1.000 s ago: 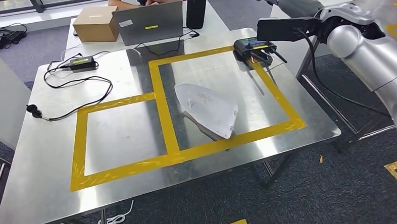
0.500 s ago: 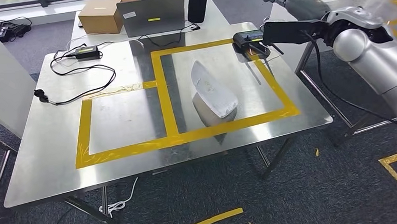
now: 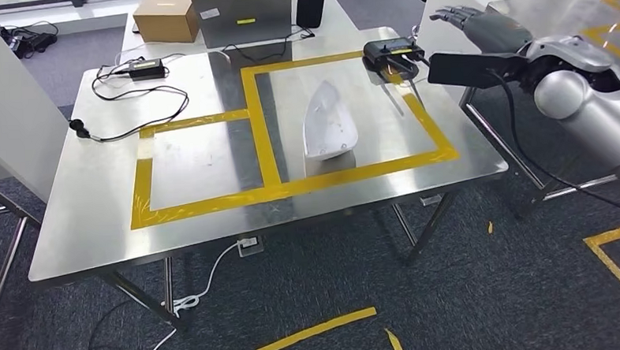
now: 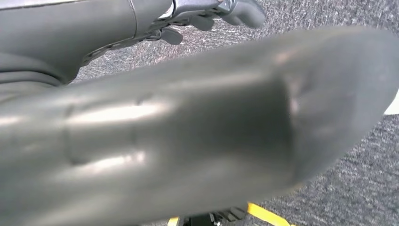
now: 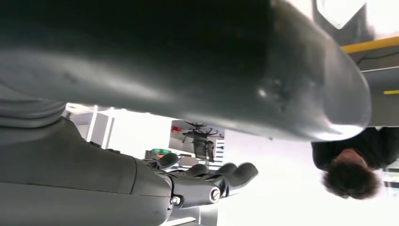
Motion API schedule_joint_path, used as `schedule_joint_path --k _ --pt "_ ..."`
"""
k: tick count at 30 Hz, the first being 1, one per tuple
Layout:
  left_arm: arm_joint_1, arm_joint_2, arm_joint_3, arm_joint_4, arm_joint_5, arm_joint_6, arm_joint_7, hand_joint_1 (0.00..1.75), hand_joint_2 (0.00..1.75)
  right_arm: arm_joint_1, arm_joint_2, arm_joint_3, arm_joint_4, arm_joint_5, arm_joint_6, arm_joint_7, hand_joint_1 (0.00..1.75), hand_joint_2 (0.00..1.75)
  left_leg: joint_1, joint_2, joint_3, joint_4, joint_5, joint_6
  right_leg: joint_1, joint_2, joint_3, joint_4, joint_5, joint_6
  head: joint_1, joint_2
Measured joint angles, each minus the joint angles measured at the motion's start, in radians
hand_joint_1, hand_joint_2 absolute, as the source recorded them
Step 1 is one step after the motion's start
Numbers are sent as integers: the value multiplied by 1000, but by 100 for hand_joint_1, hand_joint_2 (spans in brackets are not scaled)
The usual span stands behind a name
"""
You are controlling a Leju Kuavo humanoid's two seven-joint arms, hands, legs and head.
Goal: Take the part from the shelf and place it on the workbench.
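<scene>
Head view: right hand raised beyond the far right corner of the workbench, fingers spread apart, holding nothing. Right wrist view: same hand, fingers loosely extended and empty, with a person in dark clothing behind. Left wrist view: left hand above grey carpet, fingertips just visible past the thick thumb; whether apart or curled, cannot tell.

Just beside the right hand, at the table's far edge, a small black device with antennas. Nearer the middle, the white part lying on the steel top inside the right-hand rectangle of yellow tape, well apart from both hands. On the far left of the table, a black power adapter with its cable looped toward the edge. Beyond, on a second table, a cardboard box, a grey laptop and a black bottle.
</scene>
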Motion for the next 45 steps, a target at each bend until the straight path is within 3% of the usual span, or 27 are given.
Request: schedule_joint_path --k 2,5,6,7,8,10,12,14,16,17,19,21,22,23,25,27,28,29,32,34,36,37,38,39,41,43,45 --pt "1 0 0 0 2 0 0 0 0 15 -6 -13 -5 4 3 -1 0 0 1 3 -16 -3 21 18 -5 2 -13 16 -24 9 -2 0" --pt "1 -1 0 0 4 1 -1 0 0 23 -8 -32 -6 18 15 -3 0 0 -2 8 -58 -5 60 33 -2 5 -63 178 -170 13 -1 0" --pt "1 -1 0 0 3 1 -1 0 0 25 -7 -37 -6 22 18 -4 0 0 -4 9 -74 -4 73 35 -1 6 -74 241 -201 13 0 0" --pt "1 -1 0 0 2 1 -1 0 0 27 -6 -40 -6 25 19 -5 0 0 -6 9 -90 -3 85 37 1 6 -72 280 -207 11 0 0" --pt "1 -2 0 0 1 1 -1 0 0 30 -6 -42 -6 27 20 -6 0 0 -8 9 -106 -2 96 37 3 6 -55 289 -193 7 0 0" --pt "0 -2 0 1 -2 1 -1 0 0 32 -6 -49 -6 30 22 -8 0 0 -10 9 -133 2 117 36 9 7 30 208 -148 -5 0 0" --pt "-2 -3 0 1 -3 1 -1 0 0 33 -5 -62 -6 35 22 -12 0 0 -13 6 -150 5 135 30 18 7 128 73 -155 -18 -1 0" --pt "-3 -4 0 1 -5 1 0 0 0 39 -3 -80 -6 43 22 -16 0 0 -13 4 -156 2 153 18 27 6 165 3 -175 -29 0 0" --pt "-2 -4 0 1 -7 3 1 0 0 45 2 -92 -6 51 23 -19 0 0 -12 4 -161 -1 162 5 26 4 156 -8 -158 -40 1 0" --pt "-1 -4 0 1 -8 4 2 0 0 46 6 -96 -6 54 23 -19 0 0 -11 4 -169 7 146 -2 23 3 148 -12 -145 -47 0 0" --pt "-1 -3 0 1 -11 5 3 0 0 48 12 -101 -6 56 25 -21 0 0 -8 5 -195 78 62 -13 17 1 126 -19 -119 -56 -3 0" --pt "-3 -3 0 1 -14 6 4 0 0 54 16 -106 -5 57 27 -22 0 0 -4 6 -223 201 -23 -22 16 2 96 -18 -94 -58 -4 0" --pt "-4 -3 0 1 -16 6 5 0 0 59 18 -108 -5 58 27 -23 0 0 -1 6 -226 250 -33 -25 15 2 80 -17 -81 -57 -5 0" --pt "-5 -3 0 1 -18 6 6 0 0 64 19 -109 -5 59 27 -24 0 0 1 6 -217 273 -20 -28 15 2 65 -15 -70 -54 -5 0" --pt "-6 -2 0 1 -21 6 8 0 0 74 20 -112 -5 62 25 -25 0 0 4 6 -150 220 31 -31 12 1 33 -8 -49 -46 -5 0" --pt "-10 -2 0 1 -21 6 9 0 0 79 20 -120 -5 66 19 -24 0 0 4 5 -48 88 26 -27 11 0 9 1 -31 -34 -4 0" --pt "-12 -2 0 1 -22 6 10 0 0 81 20 -125 -5 69 14 -23 0 0 2 3 -17 36 12 -22 11 -2 2 3 -22 -26 -3 0" --pt "-13 -2 0 1 -22 6 10 0 0 82 21 -129 -5 72 10 -22 0 0 -1 1 -4 7 -1 -15 10 -3 0 3 -13 -19 -2 0" --pt "-13 -2 0 1 -23 6 12 0 0 97 28 -133 -4 86 -1 -16 0 0 -3 2 -23 -2 21 12 6 -1 -7 -3 0 -1 -3 0" --pt "-14 -1 0 1 -23 6 14 0 0 107 32 -134 -2 94 -5 -14 0 0 0 6 -47 -4 48 24 4 2 -33 48 -65 6 0 0" --pt "-15 -1 0 1 -23 6 14 0 0 113 36 -138 -1 100 -8 -14 0 0 -3 8 -79 -4 75 30 5 5 -67 174 -171 10 2 0" --pt "-15 -1 0 1 -23 6 14 0 0 118 38 -140 -1 102 -9 -14 0 0 -4 9 -96 -3 88 32 6 5 -77 238 -201 10 2 0" --pt "-15 -1 0 1 -23 6 14 0 0 124 41 -141 -1 105 -9 -14 0 0 -5 9 -113 -2 101 32 7 6 -73 279 -206 8 3 0" --pt "-15 -1 0 1 -22 6 14 0 0 129 43 -141 -1 107 -10 -14 0 0 -6 9 -129 -1 113 32 8 6 -54 288 -191 5 3 0" --pt "-15 -1 0 1 -21 6 14 0 0 132 47 -144 -1 113 -11 -14 0 0 -7 9 -155 3 134 29 11 6 37 201 -152 -4 3 0" --pt "-16 -2 0 1 -19 6 13 0 0 129 50 -155 -1 122 -11 -12 0 0 -10 8 -171 4 154 21 19 6 137 64 -164 -17 3 0" --pt "-15 -3 0 1 -17 6 12 0 0 127 53 -168 -1 133 -10 -11 0 0 -10 6 -176 -2 173 8 27 5 170 1 -181 -27 5 0"
